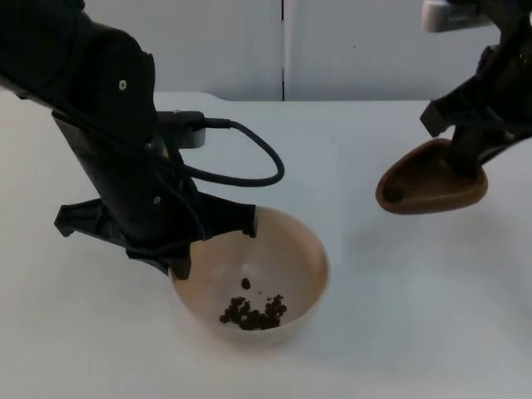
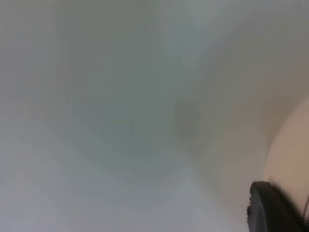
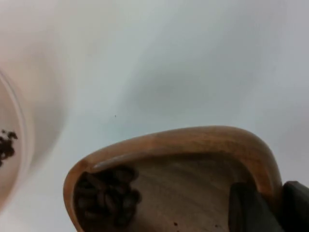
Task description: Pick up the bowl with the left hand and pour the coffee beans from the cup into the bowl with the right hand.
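A cream bowl (image 1: 287,245) with a small heap of coffee beans (image 1: 253,312) at its bottom is in the near middle of the table. My left gripper (image 1: 186,253) is shut on the bowl's left rim, and the bowl's wall (image 2: 289,154) shows beside a black fingertip (image 2: 270,208). To the right, my right gripper (image 1: 465,154) is shut on the rim of a brown wooden cup (image 1: 424,187), held tilted with its mouth toward the bowl but apart from it. In the right wrist view the cup (image 3: 193,145) still holds several beans (image 3: 106,198), and the bowl's rim (image 3: 12,145) is beside it.
The white table (image 1: 399,332) ends at a grey partition wall (image 1: 349,50) at the back. The left arm's black body (image 1: 116,158) stands over the table's left half.
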Robot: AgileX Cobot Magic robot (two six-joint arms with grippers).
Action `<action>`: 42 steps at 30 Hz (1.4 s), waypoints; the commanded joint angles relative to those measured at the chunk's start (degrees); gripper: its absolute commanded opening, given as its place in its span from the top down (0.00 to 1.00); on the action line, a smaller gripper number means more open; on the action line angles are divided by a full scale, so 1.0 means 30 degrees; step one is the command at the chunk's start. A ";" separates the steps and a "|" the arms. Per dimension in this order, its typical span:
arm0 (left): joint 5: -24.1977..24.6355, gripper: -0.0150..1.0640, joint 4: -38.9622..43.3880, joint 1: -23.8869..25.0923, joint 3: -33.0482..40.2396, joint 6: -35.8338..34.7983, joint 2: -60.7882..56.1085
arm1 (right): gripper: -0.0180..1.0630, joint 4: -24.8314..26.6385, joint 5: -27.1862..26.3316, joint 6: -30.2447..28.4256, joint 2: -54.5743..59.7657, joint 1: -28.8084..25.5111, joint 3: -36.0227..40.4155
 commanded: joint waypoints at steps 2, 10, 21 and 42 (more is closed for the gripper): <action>-0.0357 0.99 0.0304 0.0048 0.0077 -0.0004 0.0058 | 0.98 0.0195 -0.2027 0.0046 -0.0023 -0.0118 0.1098; -0.0334 0.99 0.0516 0.0048 0.0077 -0.0004 0.0101 | 0.98 0.0342 -0.3284 0.0297 0.1191 -0.0118 0.1766; -0.0284 0.99 0.1433 0.0048 0.0077 -0.0004 0.0101 | 0.98 0.0288 -0.5087 0.0705 0.3216 -0.0791 0.1766; -0.0477 0.99 0.1936 0.0048 0.0077 0.0401 0.0101 | 0.98 -0.0190 -0.6159 0.0737 0.5241 -0.1679 0.1766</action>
